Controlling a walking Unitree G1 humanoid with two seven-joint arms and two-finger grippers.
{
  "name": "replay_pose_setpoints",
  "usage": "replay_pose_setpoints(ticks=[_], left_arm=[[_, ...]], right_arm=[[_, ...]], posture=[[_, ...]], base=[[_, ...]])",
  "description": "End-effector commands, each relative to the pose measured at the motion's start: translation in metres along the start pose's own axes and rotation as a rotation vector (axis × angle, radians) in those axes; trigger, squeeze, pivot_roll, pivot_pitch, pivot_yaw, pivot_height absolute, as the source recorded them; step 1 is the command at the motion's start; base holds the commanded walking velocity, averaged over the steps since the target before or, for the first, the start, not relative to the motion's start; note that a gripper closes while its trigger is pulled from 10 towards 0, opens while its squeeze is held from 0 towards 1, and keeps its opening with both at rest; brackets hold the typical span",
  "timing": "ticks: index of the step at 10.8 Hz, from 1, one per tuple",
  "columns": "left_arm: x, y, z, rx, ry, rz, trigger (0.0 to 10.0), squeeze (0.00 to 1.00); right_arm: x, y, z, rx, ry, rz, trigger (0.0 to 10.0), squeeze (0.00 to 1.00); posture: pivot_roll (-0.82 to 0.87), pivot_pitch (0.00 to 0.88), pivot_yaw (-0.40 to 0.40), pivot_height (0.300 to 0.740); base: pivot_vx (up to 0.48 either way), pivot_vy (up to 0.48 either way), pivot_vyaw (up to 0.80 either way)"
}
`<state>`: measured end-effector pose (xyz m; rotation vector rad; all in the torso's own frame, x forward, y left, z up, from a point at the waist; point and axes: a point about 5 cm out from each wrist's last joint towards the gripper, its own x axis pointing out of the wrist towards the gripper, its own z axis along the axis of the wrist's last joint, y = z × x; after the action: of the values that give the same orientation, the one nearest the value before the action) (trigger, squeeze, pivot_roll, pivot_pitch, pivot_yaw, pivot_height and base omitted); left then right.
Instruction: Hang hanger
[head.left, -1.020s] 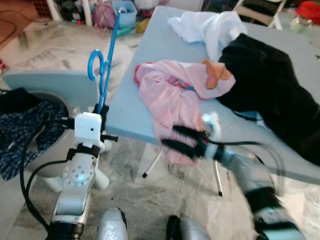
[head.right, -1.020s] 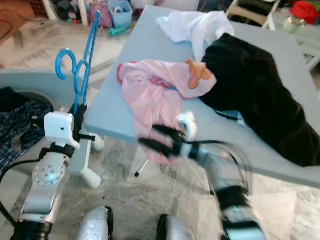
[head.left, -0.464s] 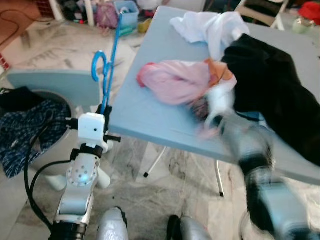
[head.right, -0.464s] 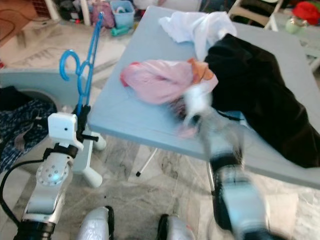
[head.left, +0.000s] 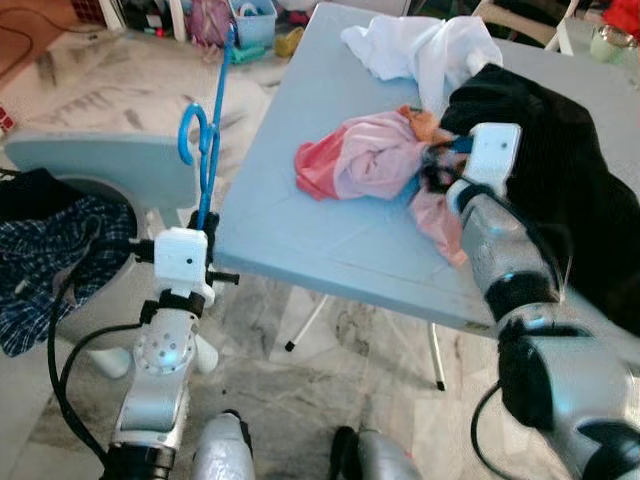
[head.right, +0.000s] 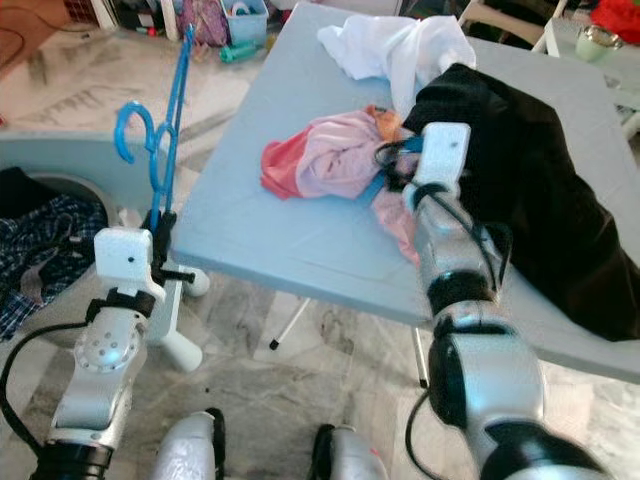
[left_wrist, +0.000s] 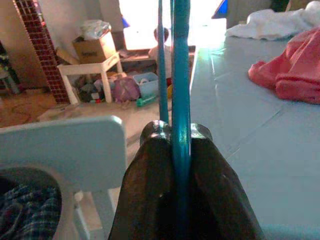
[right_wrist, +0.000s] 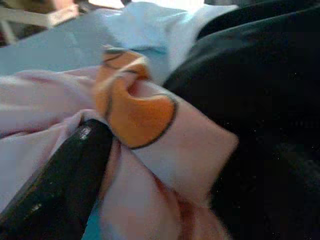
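I see blue plastic hanger standing near upright, hook curled toward my left, long thin arm rising above it toward top of view. Lower end pinched between fingers of left claw, clamped tight on it. Hanger sits just beside left edge of pale blue counter, off its surface. Pink garment bunched in crumpled heap on counter, orange patch at one end, a fold trailing toward counter's near edge, right claw buried in it
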<state>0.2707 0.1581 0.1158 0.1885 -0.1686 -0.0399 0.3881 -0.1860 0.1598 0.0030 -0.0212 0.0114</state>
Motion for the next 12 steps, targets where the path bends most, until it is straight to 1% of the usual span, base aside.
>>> replay_pose_setpoints(ticks=[1, 2, 3, 4, 5, 6, 7, 9, 12], left_arm=[[-0.002, -0.003, -0.005, 0.018, 0.027, 0.004, 10.0, 0.0], [-0.001, -0.004, -0.005, 0.019, 0.022, -0.004, 10.0, 0.0], [0.004, -0.005, -0.003, 0.02, 0.014, -0.011, 10.0, 0.0], [0.008, -0.006, -0.001, 0.022, 0.006, -0.019, 10.0, 0.0], [0.011, -0.006, 0.001, 0.022, -0.004, -0.023, 10.0, 0.0], [0.014, -0.009, 0.006, 0.028, -0.027, -0.033, 10.0, 0.0], [0.015, -0.009, 0.007, 0.031, -0.035, -0.034, 10.0, 0.0], [0.013, -0.008, 0.004, 0.03, -0.027, -0.029, 10.0, 0.0], [0.013, -0.009, 0.004, 0.031, -0.025, -0.033, 10.0, 0.0]], right_arm=[[-0.011, -0.006, -0.005, 0.01, -0.051, 0.026, 10.0, 1.0], [-0.027, -0.013, -0.013, -0.016, -0.117, 0.02, 10.0, 1.0], [-0.044, -0.021, -0.02, -0.03, -0.169, -0.001, 10.0, 1.0], [-0.052, -0.024, -0.018, -0.051, -0.215, -0.027, 10.0, 1.0], [-0.056, -0.025, -0.015, -0.042, -0.235, -0.049, 10.0, 1.0], [-0.059, -0.022, -0.013, -0.069, -0.255, -0.044, 10.0, 1.0], [-0.06, -0.019, -0.014, -0.08, -0.257, -0.036, 10.0, 1.0], [-0.059, -0.014, -0.015, -0.083, -0.247, -0.028, 10.0, 1.0], [-0.06, -0.015, -0.016, -0.09, -0.238, -0.033, 10.0, 1.0]], posture=[[0.13, 0.144, -0.1, 0.74], [0.11, 0.141, -0.084, 0.74], [0.1, 0.139, -0.074, 0.74], [0.09, 0.133, -0.063, 0.74], [0.08, 0.13, -0.06, 0.74], [0.08, 0.126, -0.06, 0.74], [0.08, 0.124, -0.064, 0.74], [0.09, 0.122, -0.069, 0.74], [0.08, 0.125, -0.07, 0.74]], base=[[0.0, 0.0, 0.0], [0.0, 0.0, 0.0], [0.0, 0.0, 0.0], [0.0, 0.0, 0.0], [0.0, 0.0, 0.0], [0.0, 0.0, 0.0], [-0.281, 0.0, 0.0], [-0.407, 0.0, 0.0], [-0.399, 0.0, 0.0]])
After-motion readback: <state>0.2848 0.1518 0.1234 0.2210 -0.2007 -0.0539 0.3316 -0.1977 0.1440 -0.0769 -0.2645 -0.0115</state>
